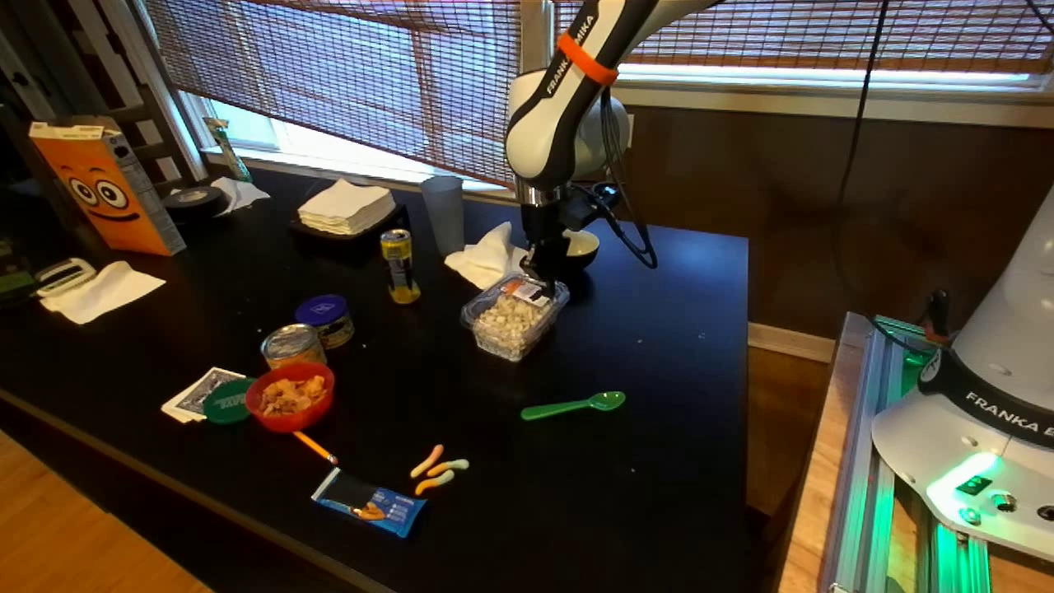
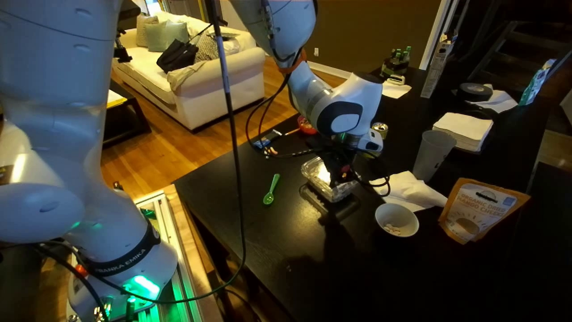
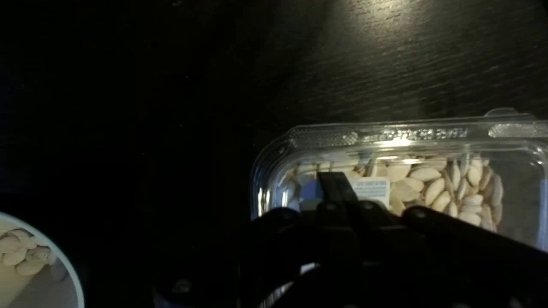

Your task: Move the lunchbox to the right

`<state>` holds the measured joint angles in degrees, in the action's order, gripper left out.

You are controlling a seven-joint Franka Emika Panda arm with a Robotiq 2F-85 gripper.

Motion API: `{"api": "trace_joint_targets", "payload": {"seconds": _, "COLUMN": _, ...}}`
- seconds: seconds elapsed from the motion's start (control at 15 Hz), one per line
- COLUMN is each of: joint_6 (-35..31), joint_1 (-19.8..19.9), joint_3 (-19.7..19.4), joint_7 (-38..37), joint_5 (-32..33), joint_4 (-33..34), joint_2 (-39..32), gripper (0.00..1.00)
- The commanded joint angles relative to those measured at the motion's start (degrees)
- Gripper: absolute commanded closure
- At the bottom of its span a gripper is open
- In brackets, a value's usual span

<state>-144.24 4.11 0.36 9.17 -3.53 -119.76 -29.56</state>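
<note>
One clear plastic lunchbox (image 1: 508,323) is sitting on a black table (image 1: 650,502), nearer the short edge beside my base (image 1: 980,412) than the far end. I am holding my pincer (image 3: 333,177) at its lid (image 3: 522,196) with both fingers (image 3: 328,185) pressed together, narrow, nothing showing between them. The tips are overlapping the lid in the wrist view; whether they are touching it, the views are not showing.

On progress: I am at the lunchbox but not gripping it, and it is seemingly standing level on the tabletop. Judging by the joined fingers, I am probably setting up a push rather than a lift. Nothing is marking a goal, so I am leaving undecided how much of the move to the right is done; some sliding, then backing away, is probably remaining.

The lunchbox is showing a rectangular shape with rounded corners, its thin glossy rim catching bright glints. Pale, flat, oval seeds (image 3: 434,188) are showing through, overlapping, beneath a small white label (image 3: 371,189). Toward the long edge by the woven blinds (image 1: 346,78), a crumpled white napkin (image 2: 404,187) is lying in soft folds, and a round bowl (image 2: 404,213), pale inside, is holding more seeds. Toward the opposite long edge, a slim, smooth green spoon (image 1: 570,408) is lying.
</note>
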Motion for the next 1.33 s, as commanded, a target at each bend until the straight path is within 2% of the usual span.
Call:
{"api": "trace_joint_targets", "payload": {"seconds": 0.0, "joint_6": -0.45, "joint_1": -0.18, "joint_3": 0.59, "joint_7": -0.36, "joint_5": 0.4, "joint_4": -1.46, "joint_2": 2.8, "gripper": 1.0}}
{"api": "trace_joint_targets", "payload": {"seconds": 0.33, "joint_6": 1.44, "joint_1": 0.26, "joint_3": 4.0, "joint_7": 2.58, "joint_5": -1.8, "joint_4": -2.65, "joint_2": 6.92, "gripper": 1.0}}
{"api": "trace_joint_targets", "payload": {"seconds": 0.67, "joint_6": -0.03, "joint_1": -0.96, "joint_3": 7.56, "joint_7": 4.24, "joint_5": -3.65, "joint_4": -3.22, "joint_2": 7.39, "gripper": 1.0}}
{"api": "trace_joint_targets", "payload": {"seconds": 1.27, "joint_6": -4.59, "joint_1": -4.55, "joint_3": 7.14, "joint_7": -0.14, "joint_5": -2.0, "joint_4": -0.16, "joint_2": 2.63, "gripper": 1.0}}
